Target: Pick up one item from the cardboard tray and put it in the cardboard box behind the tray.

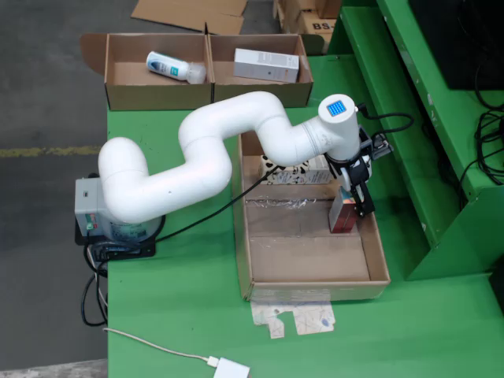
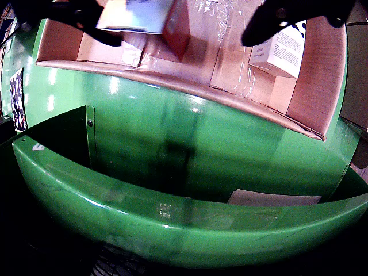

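A long cardboard tray lies on the green table. A red carton with a white and blue face stands against its right wall. A white patterned carton lies at its far end. My gripper hangs over the red carton. In the wrist view the gripper is open. The left finger is at the red carton. The right finger stands apart from it. The white carton is to the right there. The target cardboard box is behind the tray.
The target box has two compartments, one with a white bottle, one with a white carton. A green raised frame runs close along the tray's right side. The arm's base stands at the table's left edge. A white adapter lies in front.
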Controlling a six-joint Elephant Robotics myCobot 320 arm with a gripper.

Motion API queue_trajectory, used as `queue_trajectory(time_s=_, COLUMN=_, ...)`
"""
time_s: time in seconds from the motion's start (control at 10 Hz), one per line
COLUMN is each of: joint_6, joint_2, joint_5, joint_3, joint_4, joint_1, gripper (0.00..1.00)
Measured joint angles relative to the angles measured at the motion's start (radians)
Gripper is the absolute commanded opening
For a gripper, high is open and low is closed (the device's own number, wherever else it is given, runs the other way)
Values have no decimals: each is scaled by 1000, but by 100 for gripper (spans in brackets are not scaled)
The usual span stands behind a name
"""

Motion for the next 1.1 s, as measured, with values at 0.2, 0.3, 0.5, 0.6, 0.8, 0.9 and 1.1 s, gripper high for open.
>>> queue_trajectory(time_s=0.2, joint_6=0, joint_2=0, joint_5=-2, joint_3=0, joint_4=0, joint_1=0, gripper=10)
queue_trajectory(time_s=0.3, joint_6=0, joint_2=0, joint_5=-2, joint_3=0, joint_4=0, joint_1=0, gripper=0)
queue_trajectory(time_s=0.5, joint_6=0, joint_2=0, joint_5=3, joint_3=0, joint_4=0, joint_1=0, gripper=0)
queue_trajectory(time_s=0.6, joint_6=0, joint_2=0, joint_5=5, joint_3=0, joint_4=0, joint_1=0, gripper=0)
queue_trajectory(time_s=0.8, joint_6=0, joint_2=0, joint_5=5, joint_3=0, joint_4=2, joint_1=0, gripper=0)
queue_trajectory(time_s=0.9, joint_6=0, joint_2=0, joint_5=5, joint_3=0, joint_4=2, joint_1=0, gripper=0)
queue_trajectory(time_s=1.1, joint_6=0, joint_2=0, joint_5=5, joint_3=0, joint_4=2, joint_1=0, gripper=0)
